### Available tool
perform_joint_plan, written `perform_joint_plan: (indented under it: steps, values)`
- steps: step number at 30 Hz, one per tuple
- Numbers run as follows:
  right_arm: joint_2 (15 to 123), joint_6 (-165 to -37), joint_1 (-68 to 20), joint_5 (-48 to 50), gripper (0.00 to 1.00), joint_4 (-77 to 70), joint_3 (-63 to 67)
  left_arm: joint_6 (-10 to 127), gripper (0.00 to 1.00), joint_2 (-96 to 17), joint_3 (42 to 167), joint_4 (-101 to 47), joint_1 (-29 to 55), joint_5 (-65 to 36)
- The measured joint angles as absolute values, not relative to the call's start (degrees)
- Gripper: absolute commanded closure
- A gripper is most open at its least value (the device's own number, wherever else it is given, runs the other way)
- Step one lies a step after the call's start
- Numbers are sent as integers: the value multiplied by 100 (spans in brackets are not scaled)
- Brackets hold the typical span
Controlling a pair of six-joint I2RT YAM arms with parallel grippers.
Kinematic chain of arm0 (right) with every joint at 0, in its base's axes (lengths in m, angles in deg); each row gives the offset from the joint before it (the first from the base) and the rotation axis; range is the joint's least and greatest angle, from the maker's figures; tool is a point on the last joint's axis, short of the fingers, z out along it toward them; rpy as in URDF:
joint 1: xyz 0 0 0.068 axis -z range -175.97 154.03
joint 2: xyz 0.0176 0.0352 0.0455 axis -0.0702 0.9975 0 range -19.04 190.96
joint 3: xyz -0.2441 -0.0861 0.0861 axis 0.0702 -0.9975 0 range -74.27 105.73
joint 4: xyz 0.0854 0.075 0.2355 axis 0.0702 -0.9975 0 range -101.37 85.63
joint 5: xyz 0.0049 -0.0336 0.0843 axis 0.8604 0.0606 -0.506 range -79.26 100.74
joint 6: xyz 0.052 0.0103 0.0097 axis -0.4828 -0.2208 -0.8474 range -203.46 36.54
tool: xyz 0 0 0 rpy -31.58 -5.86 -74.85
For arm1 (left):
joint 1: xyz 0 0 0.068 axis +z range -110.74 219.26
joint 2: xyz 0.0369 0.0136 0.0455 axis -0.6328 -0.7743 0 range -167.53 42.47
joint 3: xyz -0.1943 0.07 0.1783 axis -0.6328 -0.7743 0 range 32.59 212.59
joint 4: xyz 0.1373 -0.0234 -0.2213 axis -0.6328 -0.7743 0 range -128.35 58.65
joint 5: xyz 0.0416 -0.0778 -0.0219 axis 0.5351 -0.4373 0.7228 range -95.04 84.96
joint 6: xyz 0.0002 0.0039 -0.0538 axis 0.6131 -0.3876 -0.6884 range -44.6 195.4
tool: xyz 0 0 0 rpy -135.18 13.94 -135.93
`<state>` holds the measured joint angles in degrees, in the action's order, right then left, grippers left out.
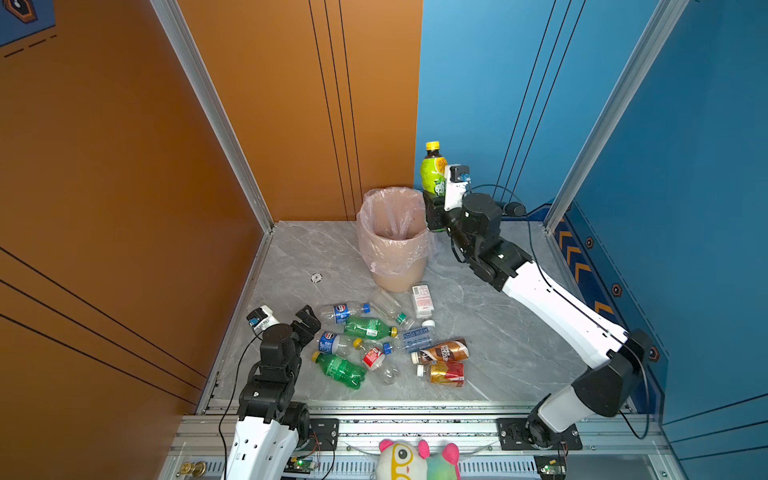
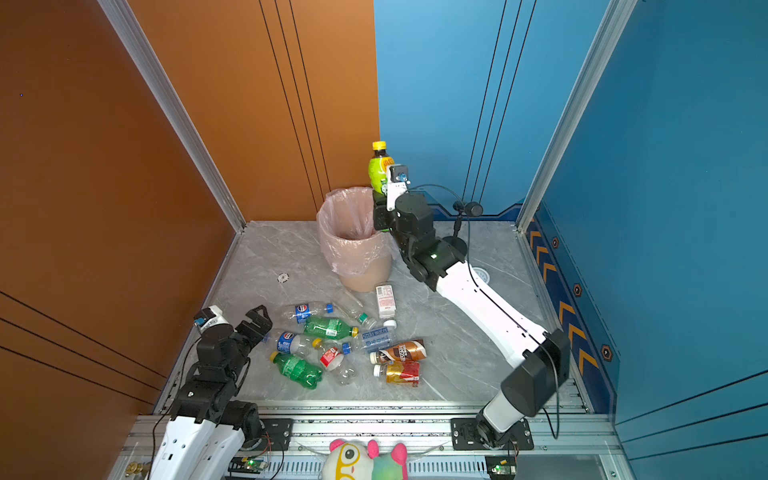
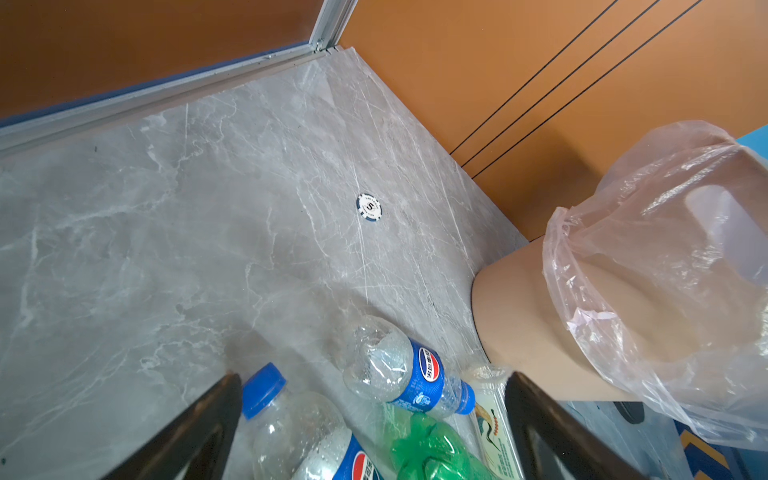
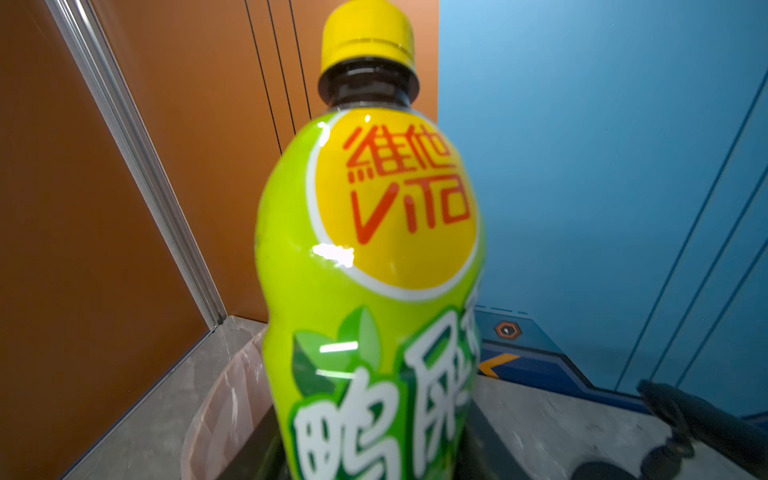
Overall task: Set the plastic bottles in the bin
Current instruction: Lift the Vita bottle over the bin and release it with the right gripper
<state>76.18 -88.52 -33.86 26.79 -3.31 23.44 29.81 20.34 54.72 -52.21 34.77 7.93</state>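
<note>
Up front, the left gripper [image 1: 312,324] is hovering with fingers spread wide by the grey marble table's [image 1: 511,345] front-left corner, beside the heap of lying plastic bottles [image 1: 370,328]. Further back, the right gripper [image 1: 434,208] is pinching the yellow-capped, green-labelled bottle [image 1: 433,170] upright just right of the bag-lined beige round bin [image 1: 399,278], above its rim. The bin's mouth is facing upward, and nothing seems to be blocking it.

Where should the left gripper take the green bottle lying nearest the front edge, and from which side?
Probably across its mid-body from above, jaws spanning the width: the green bottle lies on its side, yellow cap toward the open left gripper, its front flank clear of the other bottles.
</note>
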Motion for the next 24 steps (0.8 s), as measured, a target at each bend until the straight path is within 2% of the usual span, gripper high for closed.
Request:
perform_joint_plan:
  steps: [9, 17, 24]
  values:
    - [9476, -8403, -3428, 2371, 51, -233, 3981, 2944, 1, 2202, 5472, -5433, 3488, 771]
    - [9856, -8323, -3419, 2227, 50, -349, 4007, 2944, 0, 2246, 5472, -5542, 3510, 737]
    - [9854, -8323, -3410, 2140, 45, -375, 3999, 2944, 0, 2255, 5472, -5662, 3514, 734]
